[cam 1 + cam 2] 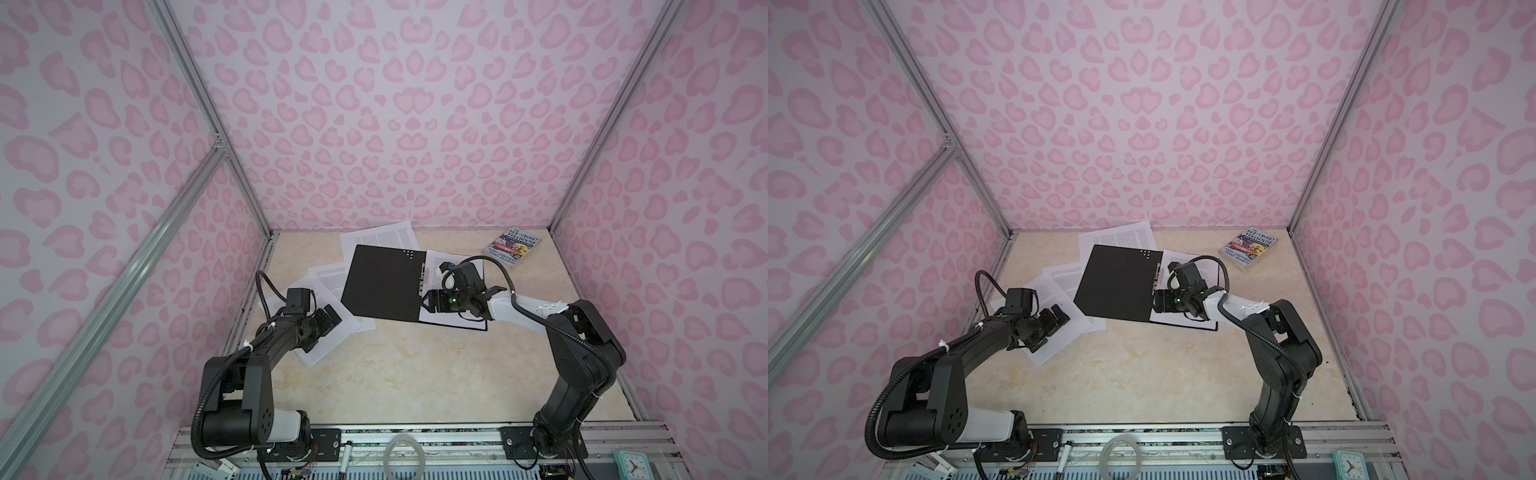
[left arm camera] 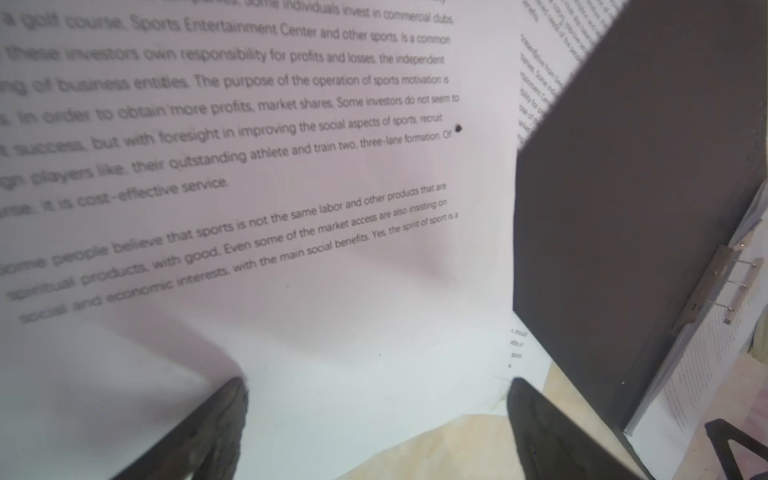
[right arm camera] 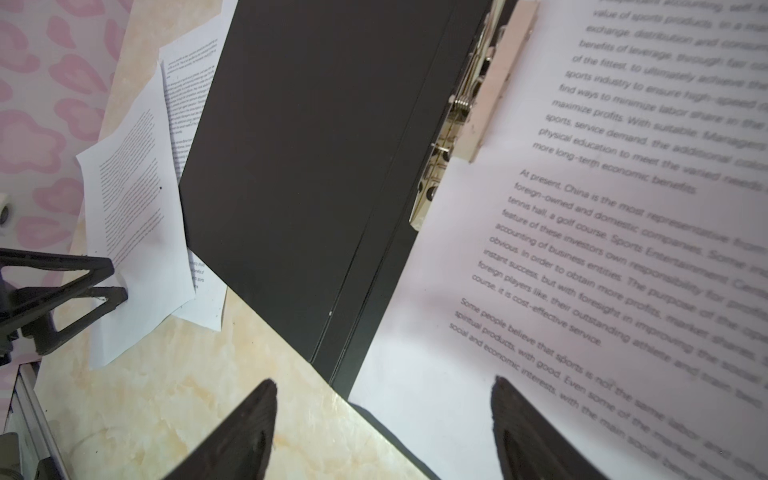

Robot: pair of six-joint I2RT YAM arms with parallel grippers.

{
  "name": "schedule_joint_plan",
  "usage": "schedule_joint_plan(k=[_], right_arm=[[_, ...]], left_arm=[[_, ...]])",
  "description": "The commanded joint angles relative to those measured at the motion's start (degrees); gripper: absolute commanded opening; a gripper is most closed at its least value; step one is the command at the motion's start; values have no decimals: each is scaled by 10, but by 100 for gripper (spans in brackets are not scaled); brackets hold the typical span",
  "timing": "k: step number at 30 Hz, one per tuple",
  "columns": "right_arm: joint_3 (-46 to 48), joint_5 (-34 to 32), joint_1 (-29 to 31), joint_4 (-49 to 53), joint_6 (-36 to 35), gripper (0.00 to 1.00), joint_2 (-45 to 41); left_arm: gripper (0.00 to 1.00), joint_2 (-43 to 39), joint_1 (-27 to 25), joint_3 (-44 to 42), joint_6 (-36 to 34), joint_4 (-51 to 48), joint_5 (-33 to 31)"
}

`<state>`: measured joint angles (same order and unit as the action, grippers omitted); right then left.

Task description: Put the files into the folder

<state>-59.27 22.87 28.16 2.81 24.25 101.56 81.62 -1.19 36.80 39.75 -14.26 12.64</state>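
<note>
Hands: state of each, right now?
Left hand: open, holding nothing, over a loose sheet.
Right hand: open, holding nothing, at the folder edge.

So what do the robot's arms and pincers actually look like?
The left arm and right arm are mostly matte black with boxy joints, each with one white section. A ribbed black cable runs along each, fastened by white zip ties. A small green light glows at the right wrist. The left gripper and right gripper each have two black, tapered, triangular fingers.
</note>
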Motion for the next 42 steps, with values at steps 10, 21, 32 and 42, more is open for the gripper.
schedule_joint_plan(k=[10, 21, 32, 42], right_arm=[[-96, 29, 87, 25, -33, 76, 74], [-250, 72, 179, 77, -47, 55, 196], [-363, 92, 222, 131, -61, 51, 292], [-380, 117, 227, 143, -59, 48, 338]], left_arm=[[97, -140, -25, -28, 30, -49, 55], [97, -247, 147, -87, 70, -124, 46], [97, -200, 213, -177, 72, 8, 99], [97, -215, 225, -246, 128, 149, 174]])
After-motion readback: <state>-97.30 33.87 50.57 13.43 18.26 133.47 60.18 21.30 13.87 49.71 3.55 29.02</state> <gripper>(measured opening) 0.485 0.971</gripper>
